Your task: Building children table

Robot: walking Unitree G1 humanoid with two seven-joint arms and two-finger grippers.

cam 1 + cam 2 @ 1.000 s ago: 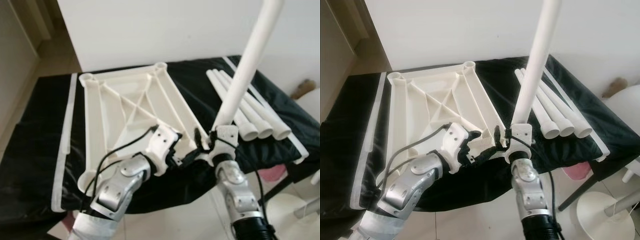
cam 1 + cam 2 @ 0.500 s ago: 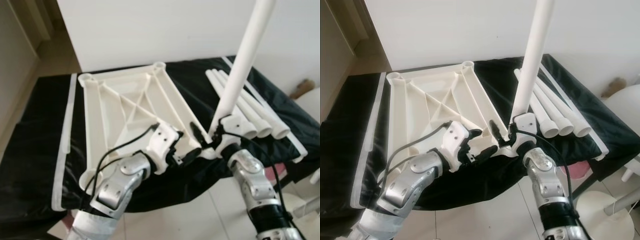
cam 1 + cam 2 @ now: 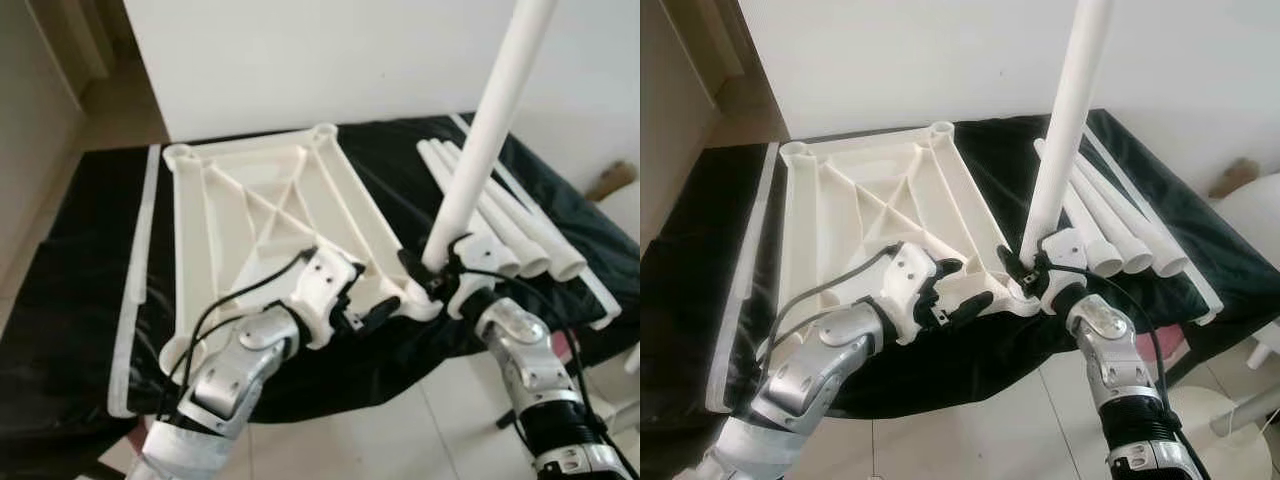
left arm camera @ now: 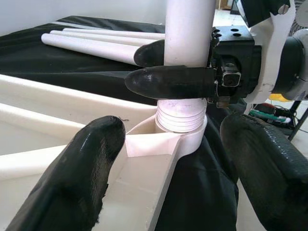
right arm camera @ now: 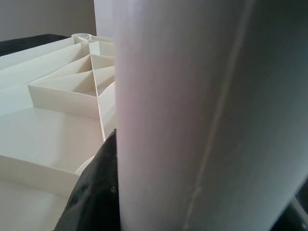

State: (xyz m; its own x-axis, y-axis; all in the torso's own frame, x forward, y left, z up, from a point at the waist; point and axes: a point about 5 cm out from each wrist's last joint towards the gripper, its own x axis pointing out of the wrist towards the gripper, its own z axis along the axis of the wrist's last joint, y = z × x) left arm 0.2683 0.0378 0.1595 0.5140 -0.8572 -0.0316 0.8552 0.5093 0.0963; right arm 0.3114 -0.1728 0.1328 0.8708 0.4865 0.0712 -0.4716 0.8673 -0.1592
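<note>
Centre frame, the white tabletop [image 3: 265, 215] lies upside down on the black surface [image 3: 80, 300]. At its lower-right corner socket [image 4: 180, 137], the right gripper [image 4: 168, 67] pinches the upright leg [image 3: 480, 150], threaded end just entering. The left gripper [image 4: 168, 159], fingers spread, straddles that corner.

We are looking at a room in a home that is serving as a spot for putting furniture together. A plain white wall [image 3: 300, 50] is rising behind a table draped in a black cloth [image 3: 70, 290], pale glossy floor tiles [image 3: 990, 420] are showing beneath, and a doorway with wooden trim [image 3: 90, 40] is opening at the left. A white pedestal base [image 3: 1240, 425] is standing at the lower right.
</note>
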